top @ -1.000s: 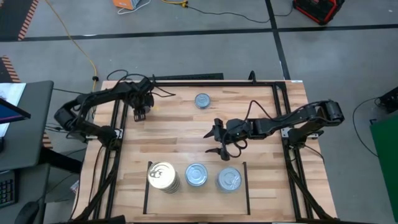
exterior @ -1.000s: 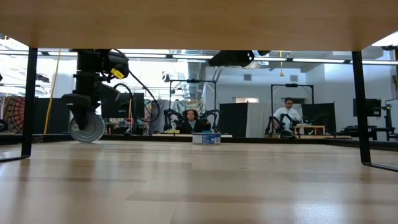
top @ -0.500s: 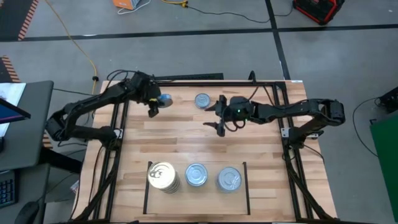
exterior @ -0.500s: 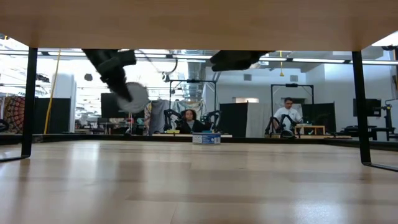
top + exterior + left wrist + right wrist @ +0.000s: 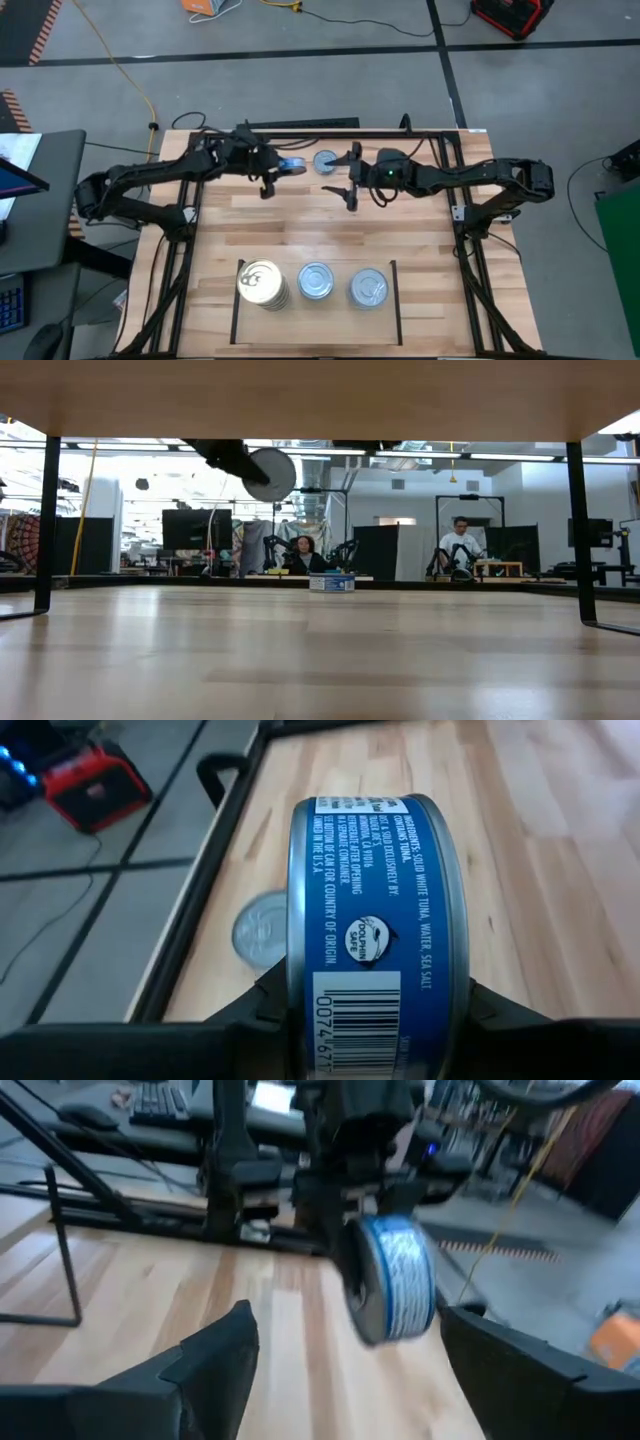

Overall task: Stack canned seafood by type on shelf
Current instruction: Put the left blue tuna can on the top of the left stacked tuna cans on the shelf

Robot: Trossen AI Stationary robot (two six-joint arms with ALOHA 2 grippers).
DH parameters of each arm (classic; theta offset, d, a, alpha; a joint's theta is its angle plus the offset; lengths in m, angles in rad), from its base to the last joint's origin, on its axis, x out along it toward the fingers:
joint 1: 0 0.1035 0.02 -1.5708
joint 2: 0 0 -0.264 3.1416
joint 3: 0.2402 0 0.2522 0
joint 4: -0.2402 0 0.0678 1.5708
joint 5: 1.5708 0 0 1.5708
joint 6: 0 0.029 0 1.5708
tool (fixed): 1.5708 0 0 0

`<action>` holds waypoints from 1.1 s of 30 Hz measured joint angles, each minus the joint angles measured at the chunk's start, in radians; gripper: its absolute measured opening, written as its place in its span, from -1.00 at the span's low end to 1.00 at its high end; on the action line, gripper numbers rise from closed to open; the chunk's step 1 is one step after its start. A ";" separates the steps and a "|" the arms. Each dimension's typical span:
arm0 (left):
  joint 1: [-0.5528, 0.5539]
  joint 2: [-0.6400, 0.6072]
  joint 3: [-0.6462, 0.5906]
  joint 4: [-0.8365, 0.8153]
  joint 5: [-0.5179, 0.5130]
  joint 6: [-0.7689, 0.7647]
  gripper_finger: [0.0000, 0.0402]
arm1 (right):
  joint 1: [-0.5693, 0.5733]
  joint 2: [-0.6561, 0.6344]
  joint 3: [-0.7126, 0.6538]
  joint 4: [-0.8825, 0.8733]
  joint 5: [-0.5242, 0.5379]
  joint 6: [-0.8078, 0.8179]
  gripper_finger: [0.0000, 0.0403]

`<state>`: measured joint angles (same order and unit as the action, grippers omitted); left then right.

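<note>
The blue-sided tin [image 5: 378, 925] sits on edge between the left gripper's [image 5: 277, 176] fingers, lifted above the table's [image 5: 420, 240] far edge. Its label reads "solid white tuna, water, sea salt" and "Dolphin Safe"; the barcode is cut off below. A second silver-topped tin [image 5: 325, 162] lies flat just beside it. The right gripper [image 5: 349, 173] hangs next to that tin, fingers spread wide and empty. Three stacks [image 5: 314, 282] fill the shelf [image 5: 235, 308]; their heights are hard to judge, perhaps several tins each.
</note>
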<state>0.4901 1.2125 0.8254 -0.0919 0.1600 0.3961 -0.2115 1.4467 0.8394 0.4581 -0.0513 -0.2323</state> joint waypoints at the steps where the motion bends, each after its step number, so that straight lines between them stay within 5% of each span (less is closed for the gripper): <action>1: -0.007 0.000 0.000 0.012 0.000 -0.002 -0.40 | 0.000 0.000 0.000 0.016 0.000 -0.014 0.69; 11: -0.066 0.000 0.000 0.150 0.074 -0.053 -0.38 | 0.002 0.002 0.042 0.077 -0.002 -0.065 0.97; 24: -0.150 0.000 0.000 0.300 0.102 -0.086 -0.38 | 0.008 0.108 0.187 0.080 -0.081 -0.068 0.99; 33: -0.181 0.000 0.000 0.345 0.103 -0.069 -0.38 | 0.007 0.114 0.194 0.044 -0.081 -0.057 0.62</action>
<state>0.3088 1.2125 0.8253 0.2530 0.2633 0.3267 -0.2047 1.5604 1.0332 0.5019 -0.1322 -0.2897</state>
